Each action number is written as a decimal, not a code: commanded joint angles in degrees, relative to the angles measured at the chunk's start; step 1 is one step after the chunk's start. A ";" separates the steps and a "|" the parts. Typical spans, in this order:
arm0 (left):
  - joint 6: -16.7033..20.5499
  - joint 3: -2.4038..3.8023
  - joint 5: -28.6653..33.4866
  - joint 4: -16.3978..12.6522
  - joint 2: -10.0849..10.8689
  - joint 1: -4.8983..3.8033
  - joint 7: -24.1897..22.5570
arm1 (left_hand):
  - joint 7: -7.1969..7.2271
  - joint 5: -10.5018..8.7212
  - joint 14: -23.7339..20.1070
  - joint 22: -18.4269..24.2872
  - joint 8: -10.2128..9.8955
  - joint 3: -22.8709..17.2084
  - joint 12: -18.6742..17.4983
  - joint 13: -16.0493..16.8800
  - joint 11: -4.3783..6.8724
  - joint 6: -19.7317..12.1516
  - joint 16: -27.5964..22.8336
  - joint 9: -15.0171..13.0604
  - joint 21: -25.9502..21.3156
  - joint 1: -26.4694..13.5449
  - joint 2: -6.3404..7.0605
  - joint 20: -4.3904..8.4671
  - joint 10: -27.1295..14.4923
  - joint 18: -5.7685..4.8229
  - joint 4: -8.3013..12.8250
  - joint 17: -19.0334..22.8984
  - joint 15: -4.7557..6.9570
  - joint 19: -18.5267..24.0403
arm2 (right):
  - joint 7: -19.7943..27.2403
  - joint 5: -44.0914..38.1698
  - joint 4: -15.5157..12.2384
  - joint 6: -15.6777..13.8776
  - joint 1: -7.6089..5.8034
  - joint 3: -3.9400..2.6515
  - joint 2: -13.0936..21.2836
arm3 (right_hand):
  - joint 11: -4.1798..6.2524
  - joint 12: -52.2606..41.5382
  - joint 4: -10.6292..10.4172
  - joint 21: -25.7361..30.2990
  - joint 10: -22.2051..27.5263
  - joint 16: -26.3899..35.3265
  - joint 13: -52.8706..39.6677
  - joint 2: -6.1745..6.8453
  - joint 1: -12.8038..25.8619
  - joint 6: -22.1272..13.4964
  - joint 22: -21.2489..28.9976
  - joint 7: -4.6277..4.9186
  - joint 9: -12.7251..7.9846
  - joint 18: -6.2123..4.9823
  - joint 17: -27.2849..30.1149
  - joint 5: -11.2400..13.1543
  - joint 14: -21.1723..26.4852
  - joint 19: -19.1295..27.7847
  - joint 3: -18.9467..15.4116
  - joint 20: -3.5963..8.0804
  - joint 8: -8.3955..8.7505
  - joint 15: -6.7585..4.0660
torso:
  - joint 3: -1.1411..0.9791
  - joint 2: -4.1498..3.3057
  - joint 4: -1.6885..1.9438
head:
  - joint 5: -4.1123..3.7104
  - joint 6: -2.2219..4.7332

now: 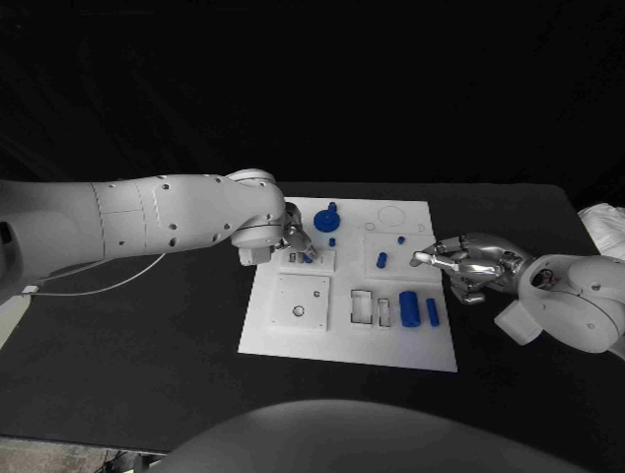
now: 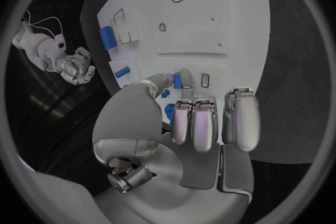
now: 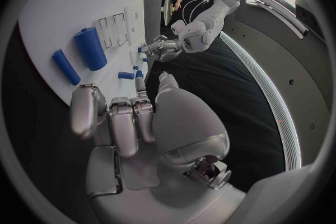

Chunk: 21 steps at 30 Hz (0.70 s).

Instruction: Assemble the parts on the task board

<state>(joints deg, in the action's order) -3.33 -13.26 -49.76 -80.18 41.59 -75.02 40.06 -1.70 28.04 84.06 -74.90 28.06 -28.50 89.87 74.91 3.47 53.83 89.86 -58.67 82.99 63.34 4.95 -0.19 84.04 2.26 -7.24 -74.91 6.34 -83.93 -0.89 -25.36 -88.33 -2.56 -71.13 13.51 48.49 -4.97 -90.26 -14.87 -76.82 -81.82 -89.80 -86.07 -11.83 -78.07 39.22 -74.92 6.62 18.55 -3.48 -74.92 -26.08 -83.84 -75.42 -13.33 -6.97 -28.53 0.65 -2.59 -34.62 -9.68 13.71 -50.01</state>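
We found the task board (image 1: 302, 335) lying flat in the middle of the black table (image 1: 128, 355). The left hand (image 1: 296, 239) was over the board's far left part, its fingers (image 2: 203, 123) curled inward beside a small blue part (image 1: 307, 258); we could not tell whether it held that part. The right hand (image 1: 466, 264) hovered at the board's right edge, fingers (image 3: 119, 123) drawn in and one fingertip pointing toward the board; we could not confirm that it carried anything. A round blue part (image 1: 327, 218) stood at the far side of the board, just beside the left hand. A short blue peg (image 1: 381, 260) lay near the board's middle. A large blue cylinder (image 1: 409, 307) and a slimmer blue cylinder (image 1: 432, 311) lay side by side on the near right area, close to the right hand.
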 commanded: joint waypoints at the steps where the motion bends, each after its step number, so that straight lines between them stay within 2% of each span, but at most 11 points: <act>1: -1.11 0.02 0.35 0.10 -0.24 0.07 6.75 | 0.87 -1.00 5.94 -5.88 -0.61 -2.32 0.13 15.09 -0.16 0.55 0.14 0.19 -0.35 -0.41 0.14 0.03 5.96 0.09 1.89 -15.09 -0.10 -1.62 | 0.05 -0.30 -0.04 1.05 0.06 0.01 -0.05 | 2.45 0.26 -0.05 0.29 -8.18 -0.20 -3.93 -0.91 -1.38 -0.42 -9.73 -0.10 -0.05 -0.55 -15.08 -0.27 -6.16 0.35 0.36 0.20 0.37 -0.43 | 0.02 -0.03 -0.06 | -0.15 0.01; 10: -1.09 0.02 0.35 0.28 -0.38 0.18 6.58 | 0.61 -5.27 5.94 -5.78 -2.35 -1.26 0.13 15.09 -0.42 0.54 0.14 0.75 -0.61 -1.07 -0.09 -0.22 5.96 0.13 0.87 -15.09 -0.35 -1.50 | 0.01 -0.26 0.01 1.10 0.09 0.01 -0.03 | 2.46 0.26 -0.05 0.41 -8.18 -0.20 -3.93 -0.93 -1.42 -0.47 -9.68 -0.10 -0.07 -0.58 -15.08 -0.27 -6.16 0.47 0.40 0.20 0.41 -0.43 | -0.01 0.00 0.05 | -0.32 0.01; 12: -1.08 0.02 0.35 0.32 -0.40 0.19 6.68 | 0.56 -5.69 5.94 -5.79 -2.62 -0.70 0.13 15.09 -0.47 0.66 0.14 0.84 -0.63 -1.32 -0.07 -0.25 5.96 0.13 0.59 -15.09 -0.39 -1.50 | 0.03 -0.25 0.04 1.13 0.12 0.01 -0.06 | 2.46 0.26 -0.05 0.41 -8.18 -0.20 -3.93 -0.93 -1.42 -0.47 -9.68 -0.10 -0.07 -0.58 -15.08 -0.27 -6.16 0.47 0.40 0.20 0.41 -0.43 | -0.03 -0.01 0.06 | -0.35 0.01; 18: -1.22 0.02 0.35 0.52 -0.42 0.25 7.07 | 0.35 -10.41 5.94 -5.69 -4.03 2.06 0.13 15.09 -0.66 0.67 0.14 1.17 -0.88 -1.77 -0.56 -0.42 5.96 0.18 -0.57 -15.09 -0.56 -1.43 | 0.07 -0.22 0.12 1.21 0.33 0.01 -0.10 | 2.46 0.26 -0.04 0.44 -8.18 -0.20 -3.93 -0.94 -1.45 -0.50 -9.67 -0.10 -0.08 -0.59 -15.08 -0.28 -6.16 0.50 0.44 0.21 0.42 -0.43 | -0.02 0.01 0.05 | -0.31 0.01; 21: -1.15 0.02 0.35 0.59 -0.41 0.30 7.09 | 0.24 -12.07 5.94 -5.68 -4.48 3.30 0.13 15.09 -0.77 0.70 0.14 1.20 -0.96 -1.95 -0.77 -0.51 5.96 0.19 -1.11 -15.09 -0.64 -1.41 | 0.10 -0.20 0.15 1.22 0.42 0.01 -0.07 | 2.46 0.26 -0.04 0.44 -8.18 -0.20 -3.93 -0.94 -1.46 -0.51 -9.67 -0.10 -0.08 -0.59 -15.08 -0.28 -6.16 0.50 0.44 0.21 0.43 -0.44 | 0.00 0.01 0.04 | -0.31 0.01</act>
<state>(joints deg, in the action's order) -3.63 -13.22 -49.75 -79.55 41.32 -74.83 40.10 -1.00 16.23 83.89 -74.90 23.71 -25.43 89.87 74.91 3.08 54.60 89.86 -57.53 82.30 61.86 4.30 -0.25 84.05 2.25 -8.35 -74.95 6.10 -84.00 -0.96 -25.34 -88.17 -2.44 -70.79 13.51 48.44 -4.98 -90.20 -14.87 -76.61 -81.81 -89.80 -86.11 -11.84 -78.07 39.01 -74.91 6.41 18.55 -3.48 -74.91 -26.08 -84.08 -75.21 -13.33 -6.76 -28.31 0.60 -2.59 -34.62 -9.63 13.38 -50.01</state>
